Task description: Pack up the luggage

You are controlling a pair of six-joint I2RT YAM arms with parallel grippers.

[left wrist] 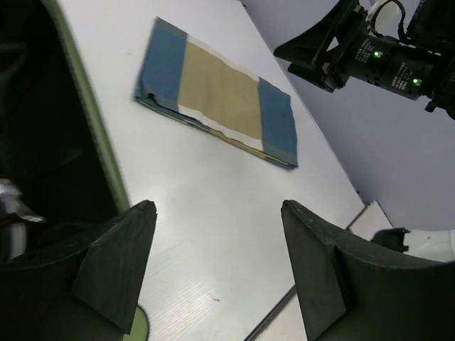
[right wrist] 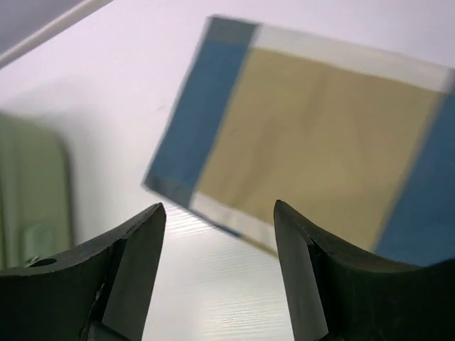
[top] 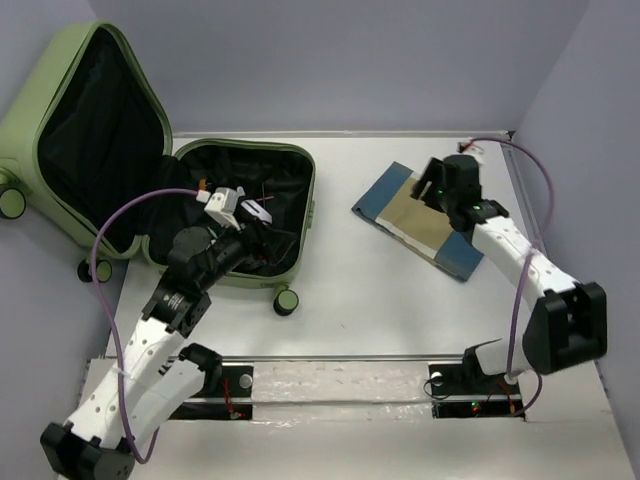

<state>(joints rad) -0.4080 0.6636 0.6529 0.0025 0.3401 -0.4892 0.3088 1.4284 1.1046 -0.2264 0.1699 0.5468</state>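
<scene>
On the left of the table (top: pixel 350 300) the luggage (top: pixel 308 200) lies wide open, lid propped back against the wall and black lining showing. The left gripper (top: pixel 240 205) hangs over the lower shell with its fingers spread and nothing between them. Over on the right, the right gripper (top: pixel 440 190) hovers above the blue-and-tan folded item (top: pixel 405 212), jaws parted and gripping nothing, while the item lies flat on the table.

I'd say we're at the pick-up, with the piece not yet gripped. The next move calls for dropping down to an edge of that flat piece, pinching it cleanly, and carrying it across to the open shell. It sits so flat that getting a finger under it looks like the tricky part.

The left arm covers much of the shell, and against the dark lining I can't make out what lies in there. The lid's far corner is cut off, and the right wrist view is blurred.
</scene>
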